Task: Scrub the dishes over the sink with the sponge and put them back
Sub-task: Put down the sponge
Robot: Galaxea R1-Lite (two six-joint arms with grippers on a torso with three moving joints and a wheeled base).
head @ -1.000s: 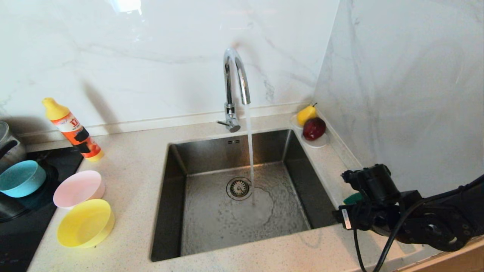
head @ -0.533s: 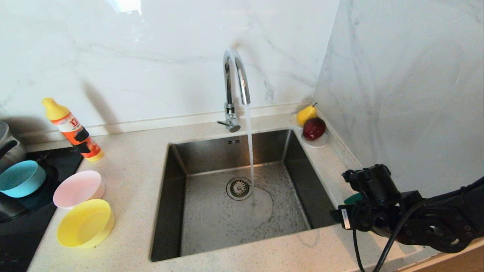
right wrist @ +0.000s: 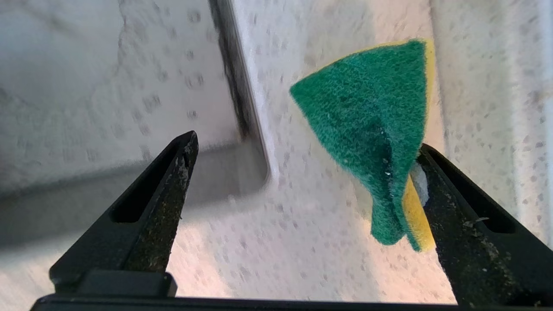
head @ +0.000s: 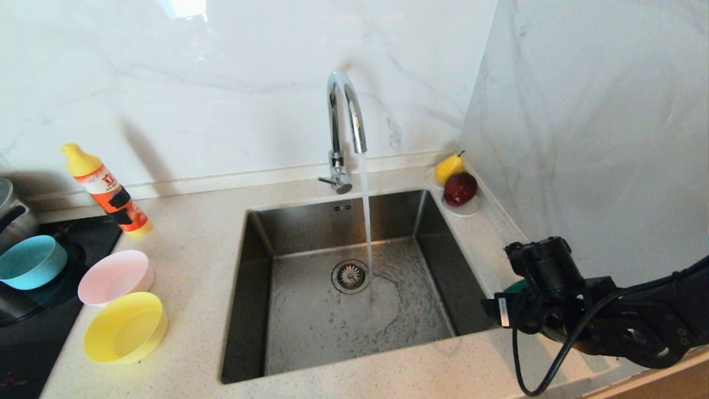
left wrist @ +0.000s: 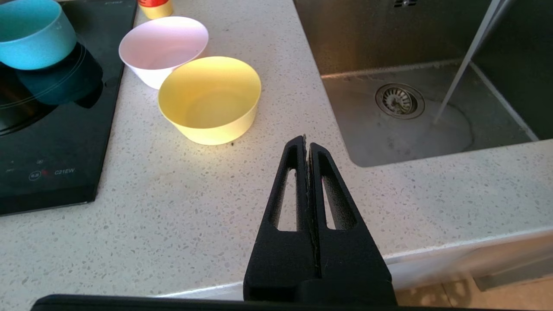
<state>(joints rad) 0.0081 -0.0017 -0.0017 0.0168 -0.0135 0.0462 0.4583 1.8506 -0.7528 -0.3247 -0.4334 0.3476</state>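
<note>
Head view: one steel sink (head: 266, 310) set in a speckled counter (head: 188, 233), one chrome faucet (head: 344, 119) running a thin stream onto the basin floor beside the round drain. Left of the sink, three bowls: one yellow bowl (head: 125, 328) nearest the front edge, one pink bowl (head: 114, 277) just behind and touching it, one blue bowl (head: 30, 261) on the black cooktop (head: 33, 338). One orange detergent bottle (head: 106, 190) leans behind them; one steel pot (head: 12, 213) shows at the far left edge. In the far right corner, one white saucer (head: 464, 208) carries two fruits, yellow and red. One sponge (right wrist: 376, 129), green face showing, yellow foam behind, sits on the counter strip right of the sink, against one finger of the right claw (right wrist: 302, 172), whose fingers are spread wide; the arm's body hides most of the sponge from above. The left claw (left wrist: 307, 149), pressed together, hangs over the counter's front edge, near the yellow bowl.
</note>
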